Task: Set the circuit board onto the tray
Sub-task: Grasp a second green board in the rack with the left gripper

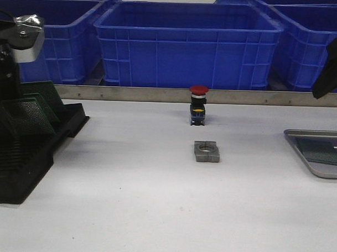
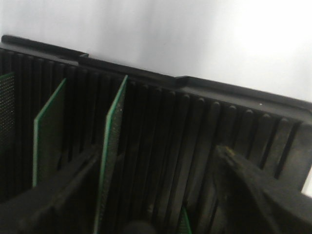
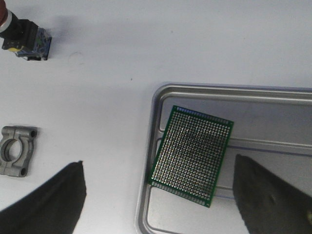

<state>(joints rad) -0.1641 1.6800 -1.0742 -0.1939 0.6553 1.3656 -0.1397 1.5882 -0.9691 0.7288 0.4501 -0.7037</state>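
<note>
The left end effector (image 2: 156, 195) hangs low at the surface's left edge, fingers partly open. The right end effector (image 3: 158, 200) hovers raised over the right edge, fingers spread wide.

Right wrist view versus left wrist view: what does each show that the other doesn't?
Only the right wrist view shows the tray with a circuit board lying flat in it, the red push button and the metal clamp block. Only the left wrist view shows the black slotted rack holding upright boards. Both show white table and an open hand.
</note>
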